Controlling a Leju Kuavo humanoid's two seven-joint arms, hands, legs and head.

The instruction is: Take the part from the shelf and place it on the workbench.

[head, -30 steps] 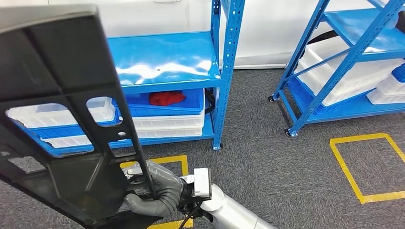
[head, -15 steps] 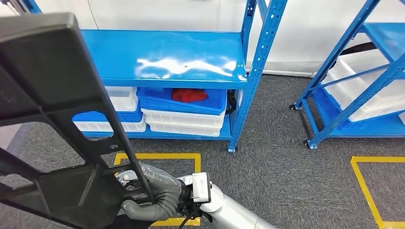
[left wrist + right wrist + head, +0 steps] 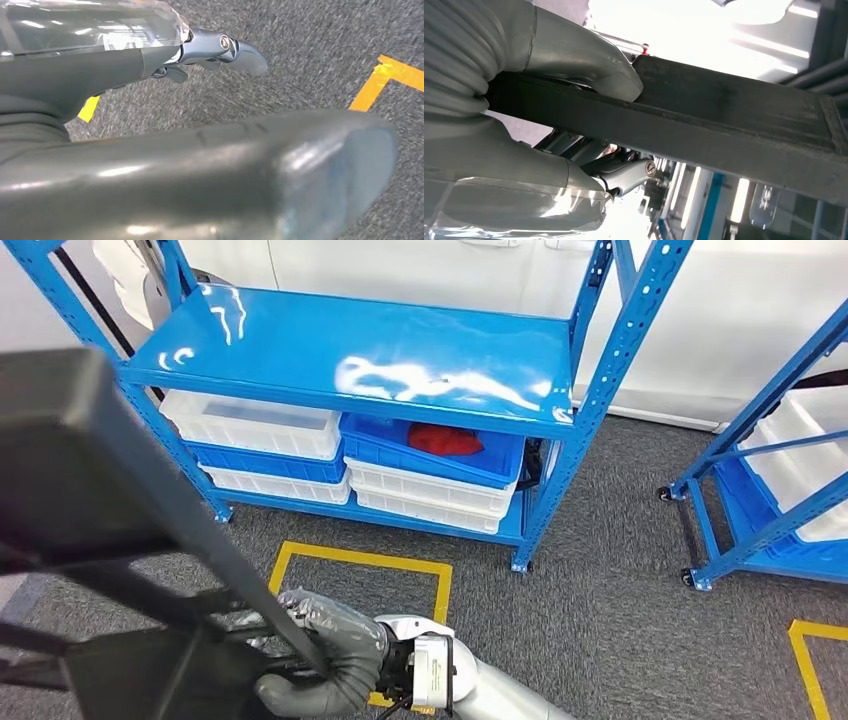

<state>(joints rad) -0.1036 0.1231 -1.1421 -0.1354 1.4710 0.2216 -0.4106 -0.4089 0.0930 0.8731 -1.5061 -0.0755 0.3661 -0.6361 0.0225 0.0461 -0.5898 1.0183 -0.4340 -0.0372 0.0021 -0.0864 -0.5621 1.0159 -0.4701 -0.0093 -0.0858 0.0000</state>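
Right hand (image 3: 325,660) grips the black frame part (image 3: 90,490), thumb (image 3: 589,67) clamped over its bar. Left hand (image 3: 150,55): fingers apart, holding nothing, above grey carpet (image 3: 310,45).

Black part (image 3: 90,480) runs off the head view's left and bottom edges, so full shape can't be told. It covers part of the right robot hand (image 3: 320,665); fingers behind it partly seen. Red item (image 3: 445,439) in the blue bin (image 3: 480,462) is half under the shelf (image 3: 380,350), unidentifiable. Left robot hand (image 3: 150,165) close-up blurred.
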